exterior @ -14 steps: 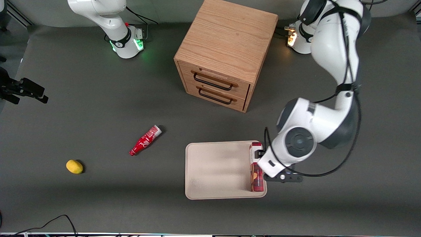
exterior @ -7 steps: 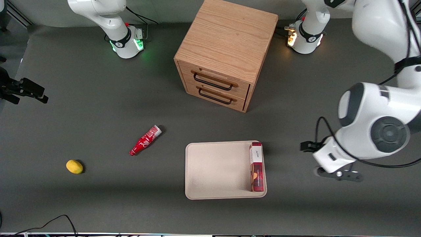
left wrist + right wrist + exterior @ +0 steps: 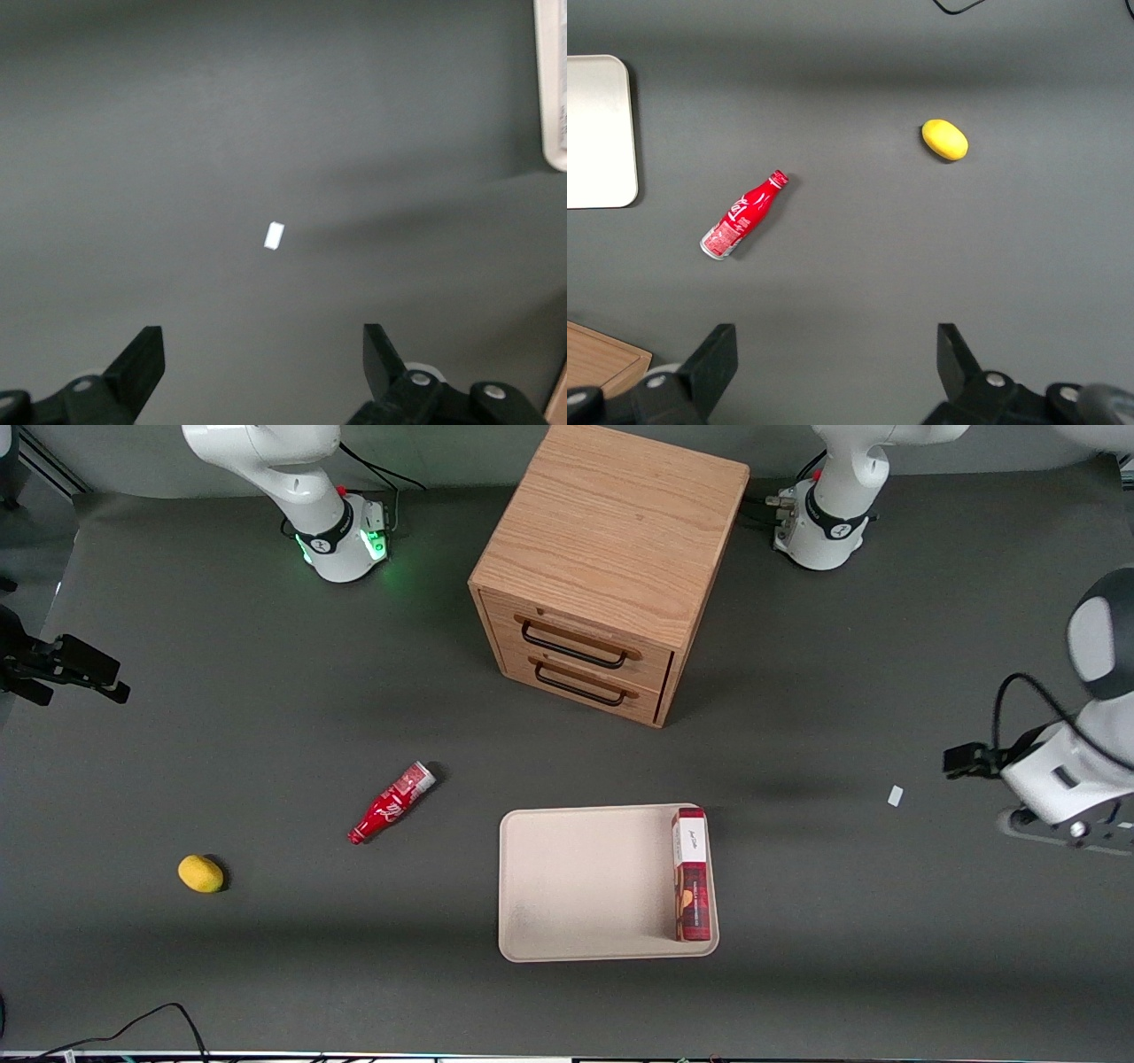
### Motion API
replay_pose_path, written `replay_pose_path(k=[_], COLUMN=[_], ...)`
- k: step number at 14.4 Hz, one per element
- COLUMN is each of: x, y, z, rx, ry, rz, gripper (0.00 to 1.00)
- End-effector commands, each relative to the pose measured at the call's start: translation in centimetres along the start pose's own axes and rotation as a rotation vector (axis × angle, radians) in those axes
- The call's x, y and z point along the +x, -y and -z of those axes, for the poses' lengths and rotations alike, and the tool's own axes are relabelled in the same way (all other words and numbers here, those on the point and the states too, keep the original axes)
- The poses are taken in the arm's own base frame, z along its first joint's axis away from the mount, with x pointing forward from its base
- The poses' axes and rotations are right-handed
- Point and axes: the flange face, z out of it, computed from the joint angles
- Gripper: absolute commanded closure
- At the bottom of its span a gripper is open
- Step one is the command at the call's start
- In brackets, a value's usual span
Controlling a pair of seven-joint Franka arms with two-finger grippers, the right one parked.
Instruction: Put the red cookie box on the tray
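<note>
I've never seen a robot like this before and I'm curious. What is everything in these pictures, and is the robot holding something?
These are two white robot arms bolted to a dark table. One picture looks down from the front. The other two come from small cameras on the arms' wrists, so you see black fingers poking into them.

The working arm's hand is open and holds nothing. It hangs over bare table at the working arm's end, above a tiny white scrap.

Its job looks done: the red cookie box lies flat on the beige tray, along one edge.

Also on the table: a wooden cabinet with two drawers, a small red bottle lying on its side, and a yellow lemon toward the parked arm's end.
</note>
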Motion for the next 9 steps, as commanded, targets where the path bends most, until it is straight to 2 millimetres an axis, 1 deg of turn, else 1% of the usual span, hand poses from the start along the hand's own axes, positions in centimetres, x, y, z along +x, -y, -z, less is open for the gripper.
replay_pose_path(k=[1,3,4,8,9], x=[-5.2,-6.6,-6.9,-6.6,-6.6], y=[1.9,2.5,2.7,1.8,2.1], z=[1.0,1.8,1.8,2.2,2.2], rx=[-0.023,-0.062,-0.069,-0.054,-0.056], ry=[-0.046,-0.067,-0.058,-0.052,-0.052], rz=[-0.019,-0.004,0.001,-0.013,-0.009], gripper=[0.0,0.0,0.0,0.0,0.0])
